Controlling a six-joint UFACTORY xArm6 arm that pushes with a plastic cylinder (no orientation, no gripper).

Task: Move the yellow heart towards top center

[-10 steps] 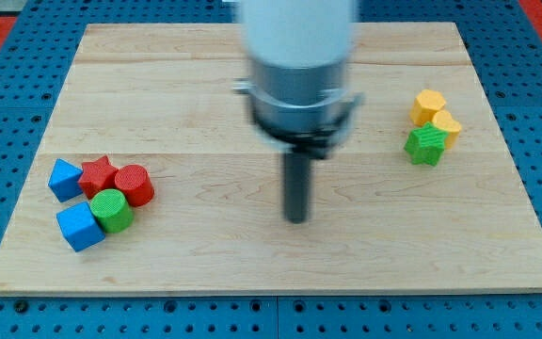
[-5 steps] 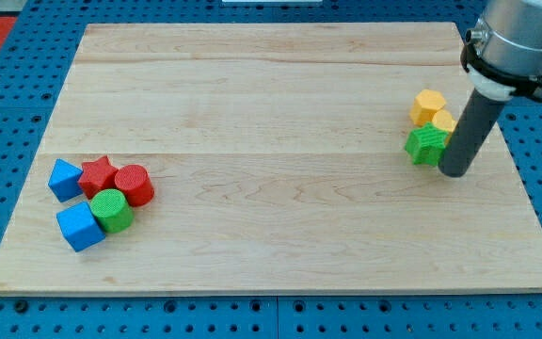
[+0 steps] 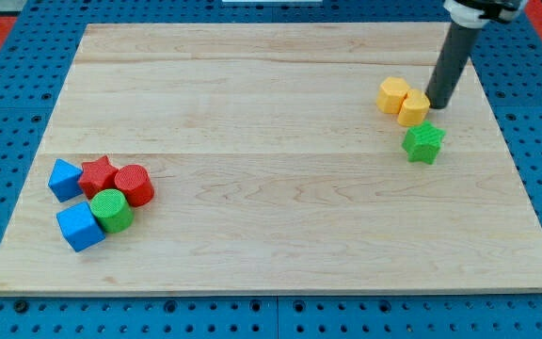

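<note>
The camera view shows the dark rod coming down from the top right corner, with my tip (image 3: 439, 104) resting on the wooden board (image 3: 271, 235) near its right edge, in the upper half. The rod is bare and holds nothing; it can only push. The tip sits just to the right of a yellow block (image 3: 414, 108), close enough that the two look to be touching, though a thin gap cannot be ruled out. This block seems to be the yellow heart, its shape only loosely readable at this size. Pressed against its upper left side is a second yellow block (image 3: 393, 94), roughly hexagonal in outline. Below the pair, and slightly to the right, a green star (image 3: 423, 143) stands just apart from them, below and a little left of the tip.

Well apart, at the view's left, a tight cluster lies in the lower half of the board: a blue block (image 3: 64, 179) at the far left, a red star (image 3: 99, 176) beside it, a red cylinder (image 3: 134, 184) to the star's right, a green cylinder (image 3: 112, 209) beneath those, and a blue cube (image 3: 80, 225) at the cluster's bottom left. The board rests on a blue pegboard surface (image 3: 7, 141).
</note>
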